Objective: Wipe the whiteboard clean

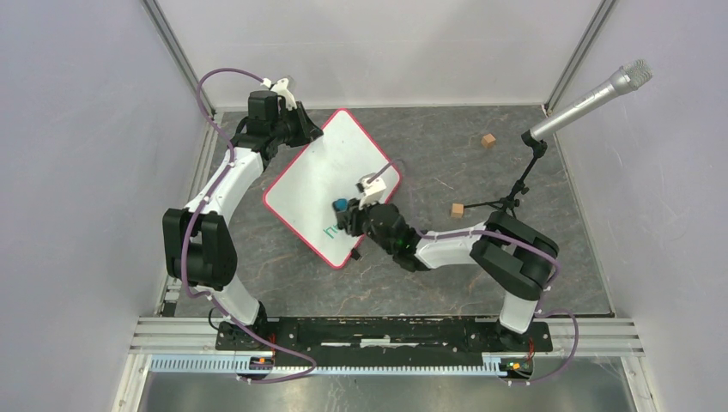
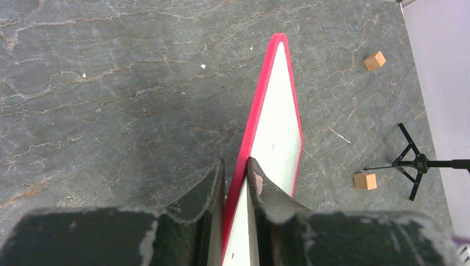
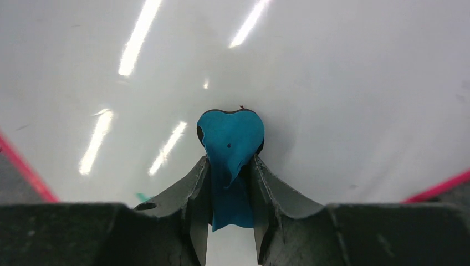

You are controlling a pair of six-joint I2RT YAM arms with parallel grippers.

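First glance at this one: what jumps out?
The red-rimmed whiteboard, mid-table, is clamped at its far left edge by the left tool. The right tool holds a blue eraser against its white face. Green writing shows near the board's near edge.

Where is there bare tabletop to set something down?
Free: between the whiteboard and the arm bases; between the whiteboard and the far wooden cube. Crowded: right side, around the near cube, microphone stand and right arm.
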